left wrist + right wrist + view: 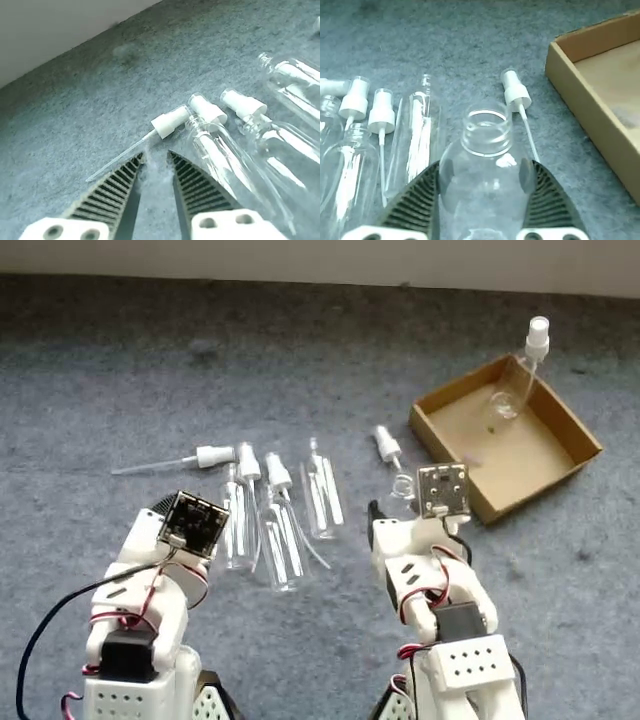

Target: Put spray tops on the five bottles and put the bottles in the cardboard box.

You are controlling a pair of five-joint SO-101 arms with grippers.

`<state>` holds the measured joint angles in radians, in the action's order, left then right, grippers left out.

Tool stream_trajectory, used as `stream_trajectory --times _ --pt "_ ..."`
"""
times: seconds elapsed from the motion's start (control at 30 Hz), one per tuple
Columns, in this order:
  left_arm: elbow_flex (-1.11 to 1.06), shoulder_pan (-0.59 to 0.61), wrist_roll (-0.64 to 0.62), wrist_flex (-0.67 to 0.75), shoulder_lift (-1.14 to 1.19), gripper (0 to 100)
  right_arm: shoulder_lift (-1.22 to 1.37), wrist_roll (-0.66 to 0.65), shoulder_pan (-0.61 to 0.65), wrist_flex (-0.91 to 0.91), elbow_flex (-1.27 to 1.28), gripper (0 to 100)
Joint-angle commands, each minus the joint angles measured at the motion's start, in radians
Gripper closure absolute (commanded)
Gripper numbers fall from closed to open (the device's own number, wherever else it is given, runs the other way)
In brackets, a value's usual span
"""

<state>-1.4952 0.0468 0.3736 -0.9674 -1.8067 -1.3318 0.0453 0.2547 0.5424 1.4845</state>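
– Well, what is nearest?
– The right gripper, fingers clamped on a clear bottle with open neck; a spray top lies just beyond it.
– And the left wrist view?
– The left gripper, fingers apart above the carpet, near another loose top. Farther, the high view shows the cardboard box holding one capped bottle, floor mostly bare.
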Motion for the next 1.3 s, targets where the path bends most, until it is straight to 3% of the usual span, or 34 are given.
stream_trajectory --times 0.0,0.23,0.53,0.77,1.17,1.27 --pt "0.140 -0.012 0.130 -0.140 -0.001 96 -0.077 0.012 -0.015 -0.074 0.033 92.6" --pt "0.328 0.067 0.385 -0.347 0.001 96 -0.289 0.006 -0.012 -0.214 0.220 92.6" --pt "0.387 0.134 0.618 -0.365 0.295 96 -0.507 0.005 -0.013 -0.137 0.334 92.7" --pt "0.641 0.134 0.723 -0.373 0.673 96 -0.506 0.005 -0.016 -0.134 0.334 92.7" --pt "1.081 0.133 0.736 -0.385 1.360 96 -0.503 0.005 -0.016 -0.131 0.334 92.7" --pt "1.241 0.133 0.819 -0.442 1.503 96 -0.498 0.005 -0.016 -0.131 0.334 92.7"
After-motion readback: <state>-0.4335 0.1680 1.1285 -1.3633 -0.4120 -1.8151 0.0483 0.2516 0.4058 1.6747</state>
